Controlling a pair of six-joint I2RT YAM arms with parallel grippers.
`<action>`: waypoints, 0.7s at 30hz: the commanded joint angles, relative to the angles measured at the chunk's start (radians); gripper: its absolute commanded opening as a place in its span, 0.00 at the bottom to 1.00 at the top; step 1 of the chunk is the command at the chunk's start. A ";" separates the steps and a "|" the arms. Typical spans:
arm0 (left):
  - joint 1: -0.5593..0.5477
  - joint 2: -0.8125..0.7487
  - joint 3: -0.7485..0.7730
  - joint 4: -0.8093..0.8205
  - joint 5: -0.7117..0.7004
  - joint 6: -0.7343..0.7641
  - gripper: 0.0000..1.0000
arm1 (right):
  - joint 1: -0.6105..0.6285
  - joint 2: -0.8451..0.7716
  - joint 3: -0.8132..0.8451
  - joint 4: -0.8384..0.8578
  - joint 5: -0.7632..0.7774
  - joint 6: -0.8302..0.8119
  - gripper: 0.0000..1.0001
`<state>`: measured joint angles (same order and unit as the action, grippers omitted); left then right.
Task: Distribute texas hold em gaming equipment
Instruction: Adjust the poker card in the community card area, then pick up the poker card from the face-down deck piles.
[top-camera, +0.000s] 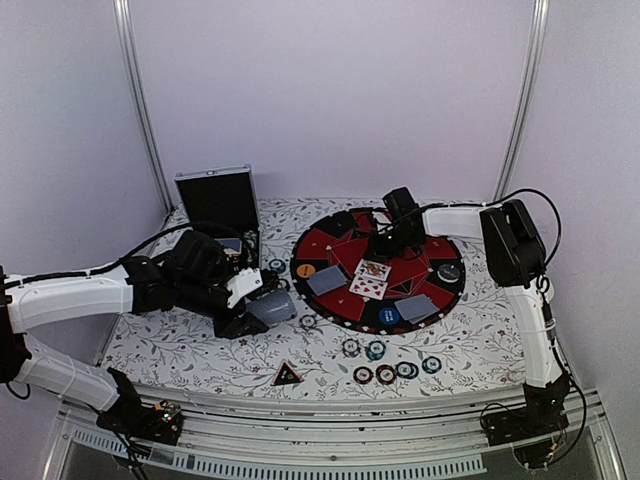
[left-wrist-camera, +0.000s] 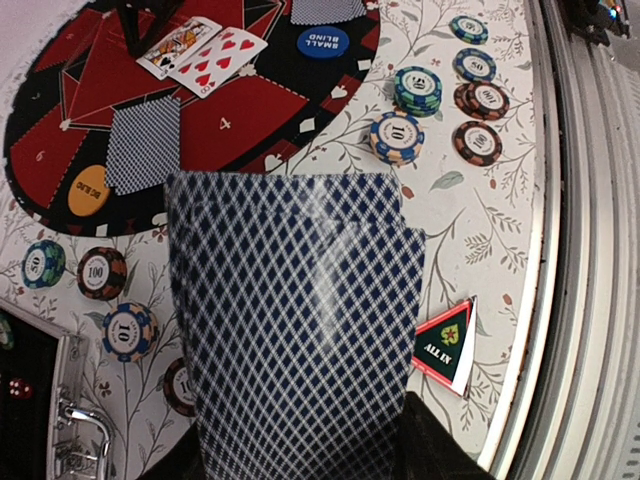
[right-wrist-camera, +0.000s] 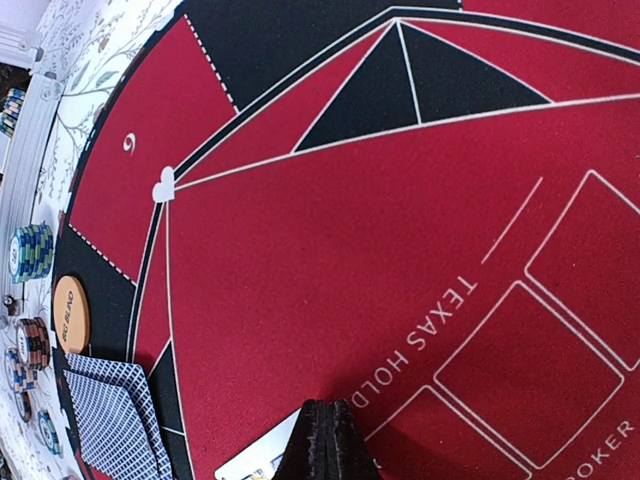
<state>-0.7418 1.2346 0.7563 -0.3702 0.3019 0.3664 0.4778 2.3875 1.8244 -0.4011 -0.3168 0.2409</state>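
Note:
My left gripper (top-camera: 262, 308) hangs over the cloth left of the mat, shut on a deck of blue-backed playing cards (left-wrist-camera: 290, 320) that fills the left wrist view and hides its fingertips. Right of the deck lie poker chips (left-wrist-camera: 397, 137) and the red-black triangle (left-wrist-camera: 447, 343). My right gripper (right-wrist-camera: 325, 440) is shut, tips down on the round red-and-black mat (right-wrist-camera: 350, 250), touching the edge of a face-up card (right-wrist-camera: 250, 465). On the mat sit two face-up cards (top-camera: 371, 278), face-down pairs (top-camera: 325, 281), and orange (top-camera: 305, 271), blue (top-camera: 388, 316) and black (top-camera: 449, 271) buttons.
An open silver-edged black case (top-camera: 217, 200) stands at the back left, behind my left arm. More chips (top-camera: 386, 374) lie in a loose row near the table's front edge (top-camera: 400, 405). Other chips (left-wrist-camera: 103, 272) sit between case and mat.

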 joint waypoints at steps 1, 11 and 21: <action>0.015 -0.023 0.006 0.028 0.010 0.001 0.49 | 0.008 -0.026 0.009 -0.061 0.043 -0.021 0.03; 0.015 -0.025 0.006 0.027 0.008 0.002 0.49 | 0.004 -0.229 -0.027 -0.064 0.106 -0.063 0.08; 0.015 -0.021 0.009 0.028 0.017 0.006 0.48 | 0.088 -0.502 -0.235 0.092 -0.180 -0.120 0.39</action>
<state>-0.7410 1.2343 0.7563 -0.3702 0.3038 0.3664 0.4919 1.9793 1.6474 -0.4046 -0.3271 0.1638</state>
